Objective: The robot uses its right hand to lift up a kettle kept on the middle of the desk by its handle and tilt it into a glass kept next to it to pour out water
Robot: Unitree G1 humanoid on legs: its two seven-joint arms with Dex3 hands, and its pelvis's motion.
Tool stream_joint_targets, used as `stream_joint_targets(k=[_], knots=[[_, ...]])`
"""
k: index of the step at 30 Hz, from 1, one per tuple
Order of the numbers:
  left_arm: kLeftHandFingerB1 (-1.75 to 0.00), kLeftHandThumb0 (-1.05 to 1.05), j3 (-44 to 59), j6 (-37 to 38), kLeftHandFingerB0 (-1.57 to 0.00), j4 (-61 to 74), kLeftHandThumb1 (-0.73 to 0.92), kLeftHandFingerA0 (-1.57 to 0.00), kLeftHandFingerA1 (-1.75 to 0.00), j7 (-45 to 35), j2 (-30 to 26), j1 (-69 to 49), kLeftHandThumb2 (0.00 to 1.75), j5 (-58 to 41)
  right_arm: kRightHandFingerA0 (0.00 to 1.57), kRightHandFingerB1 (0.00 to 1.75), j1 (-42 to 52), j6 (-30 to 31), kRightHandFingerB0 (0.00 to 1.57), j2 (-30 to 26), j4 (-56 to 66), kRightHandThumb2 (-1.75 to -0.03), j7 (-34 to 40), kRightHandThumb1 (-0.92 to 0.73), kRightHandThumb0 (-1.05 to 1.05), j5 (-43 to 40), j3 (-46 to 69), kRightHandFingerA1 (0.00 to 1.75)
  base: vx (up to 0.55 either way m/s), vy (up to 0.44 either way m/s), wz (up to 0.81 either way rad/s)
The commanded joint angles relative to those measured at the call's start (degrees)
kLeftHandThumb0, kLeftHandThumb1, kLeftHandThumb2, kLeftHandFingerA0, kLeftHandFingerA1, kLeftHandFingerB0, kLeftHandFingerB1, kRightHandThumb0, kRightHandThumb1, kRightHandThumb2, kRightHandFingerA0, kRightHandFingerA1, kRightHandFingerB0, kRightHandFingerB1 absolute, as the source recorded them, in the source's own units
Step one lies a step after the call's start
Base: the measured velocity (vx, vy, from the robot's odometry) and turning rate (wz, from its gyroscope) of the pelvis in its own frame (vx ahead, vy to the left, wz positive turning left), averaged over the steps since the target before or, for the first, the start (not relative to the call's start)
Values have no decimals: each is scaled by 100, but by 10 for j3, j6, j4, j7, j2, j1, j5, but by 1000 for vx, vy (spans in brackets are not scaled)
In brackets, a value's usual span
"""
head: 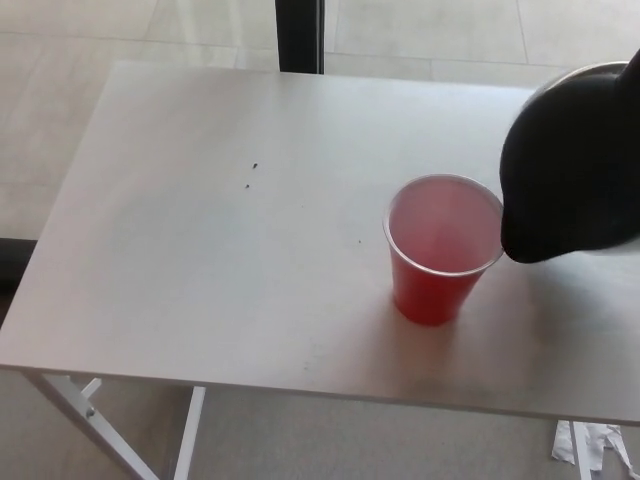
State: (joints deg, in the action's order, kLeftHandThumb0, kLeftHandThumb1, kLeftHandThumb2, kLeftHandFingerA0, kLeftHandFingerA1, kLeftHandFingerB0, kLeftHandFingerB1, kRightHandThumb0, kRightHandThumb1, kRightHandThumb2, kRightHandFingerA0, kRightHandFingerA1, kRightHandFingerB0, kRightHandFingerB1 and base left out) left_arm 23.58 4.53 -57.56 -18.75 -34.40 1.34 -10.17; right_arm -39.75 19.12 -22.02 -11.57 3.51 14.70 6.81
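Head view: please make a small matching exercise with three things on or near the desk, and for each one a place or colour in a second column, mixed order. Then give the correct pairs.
Things:
1. cup
2. kettle
3. desk

Descriptions:
A. white, with two tiny dark specks on its top
B. black, at the right edge of the picture, tipped toward the thing beside it
C. red, standing upright, open at the top

Right pairs: 1-C, 2-B, 3-A.

No robot hand shows in this view.
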Motion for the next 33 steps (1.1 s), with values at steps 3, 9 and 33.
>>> stream_joint_targets(k=[3, 9, 33], knots=[[-87, -35, 8, 1, -52, -4, -24, -57, -70, 2, -11, -4, 75, -7, 98, 160, -44, -5, 87, 3, -19, -131, 26, -31, -28, -10, 18, 175, 0, 0, 0], [-129, -105, 3, -2, -25, 5, 24, -63, -46, 3, -10, -9, 110, -2, 122, 104, -73, 46, 85, 23, -25, -110, 51, -41, -29, 13, 6, 132, 0, 0, 0], [-87, -34, 0, -4, -50, 4, -24, -57, -72, -5, -14, 4, 75, -4, 96, 101, -66, 56, 82, 76, -21, -98, 97, -49, -16, 64, -76, 174, 0, 0, 0]])
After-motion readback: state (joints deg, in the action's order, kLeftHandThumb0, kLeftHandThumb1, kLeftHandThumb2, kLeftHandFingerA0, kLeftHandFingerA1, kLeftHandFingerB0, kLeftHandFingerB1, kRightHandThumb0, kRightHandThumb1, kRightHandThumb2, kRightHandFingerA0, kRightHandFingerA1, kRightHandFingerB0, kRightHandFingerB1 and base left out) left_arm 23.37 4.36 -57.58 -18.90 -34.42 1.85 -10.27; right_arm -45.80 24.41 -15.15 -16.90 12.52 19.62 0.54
